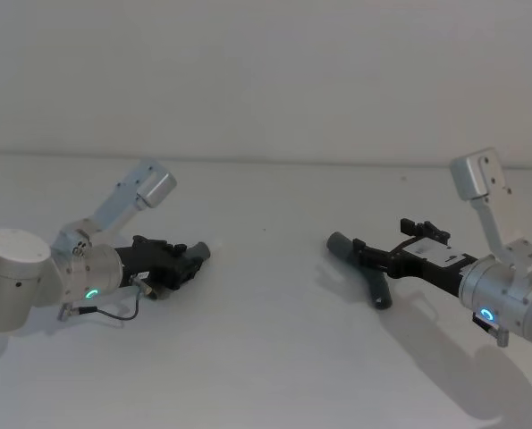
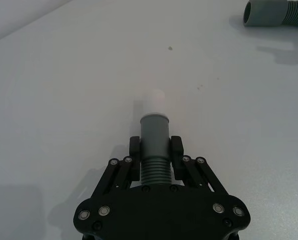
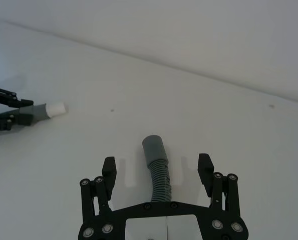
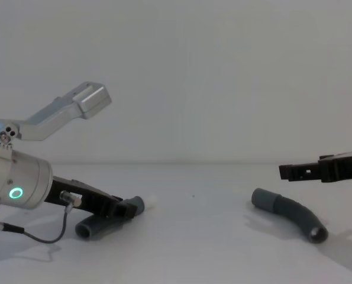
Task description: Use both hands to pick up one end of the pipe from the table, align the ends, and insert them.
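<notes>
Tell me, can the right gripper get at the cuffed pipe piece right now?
Probably yes. The right gripper is open and hangs over the cuffed piece, which lies free on the table just below it. Nothing sits between them; the left gripper holds the other piece well off to the side.

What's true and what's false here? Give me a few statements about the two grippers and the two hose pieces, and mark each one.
1. The left gripper is shut on the white-tipped piece. True.
2. The right gripper is clamped on the cuffed piece. False: its jaws stand open, one on either side of the piece, without gripping it.
3. The two pieces are joined. False: they are apart, with bare table between them.
4. The cuffed piece lies on the table. True.
</notes>
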Tool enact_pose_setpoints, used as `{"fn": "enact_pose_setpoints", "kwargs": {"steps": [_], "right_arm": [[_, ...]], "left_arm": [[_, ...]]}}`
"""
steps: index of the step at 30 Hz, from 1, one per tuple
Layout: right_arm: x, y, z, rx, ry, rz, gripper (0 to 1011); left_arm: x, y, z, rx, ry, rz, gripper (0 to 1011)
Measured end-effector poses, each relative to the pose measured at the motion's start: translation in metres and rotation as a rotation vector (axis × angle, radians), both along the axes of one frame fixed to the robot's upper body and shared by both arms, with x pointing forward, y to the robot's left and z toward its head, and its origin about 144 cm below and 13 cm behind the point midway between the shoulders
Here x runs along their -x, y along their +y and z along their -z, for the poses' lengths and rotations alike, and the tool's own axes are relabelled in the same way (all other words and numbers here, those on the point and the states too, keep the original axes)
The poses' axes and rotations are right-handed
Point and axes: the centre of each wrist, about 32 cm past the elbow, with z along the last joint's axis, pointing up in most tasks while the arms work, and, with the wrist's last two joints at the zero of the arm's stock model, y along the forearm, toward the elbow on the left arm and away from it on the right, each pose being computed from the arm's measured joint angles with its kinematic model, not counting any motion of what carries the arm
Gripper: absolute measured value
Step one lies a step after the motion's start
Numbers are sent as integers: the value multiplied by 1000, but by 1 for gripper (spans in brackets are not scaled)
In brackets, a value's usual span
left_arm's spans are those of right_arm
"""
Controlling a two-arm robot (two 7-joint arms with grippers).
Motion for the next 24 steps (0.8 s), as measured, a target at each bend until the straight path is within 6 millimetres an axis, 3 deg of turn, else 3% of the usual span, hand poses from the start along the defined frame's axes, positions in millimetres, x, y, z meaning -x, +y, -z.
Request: {"fn": "enact_pose_setpoints", "kwargs": {"steps": [24], "right_arm": [[-23,11,10,114,65,-36,1001]], "left_arm": [[0,0,0,0,0,0,343]]}}
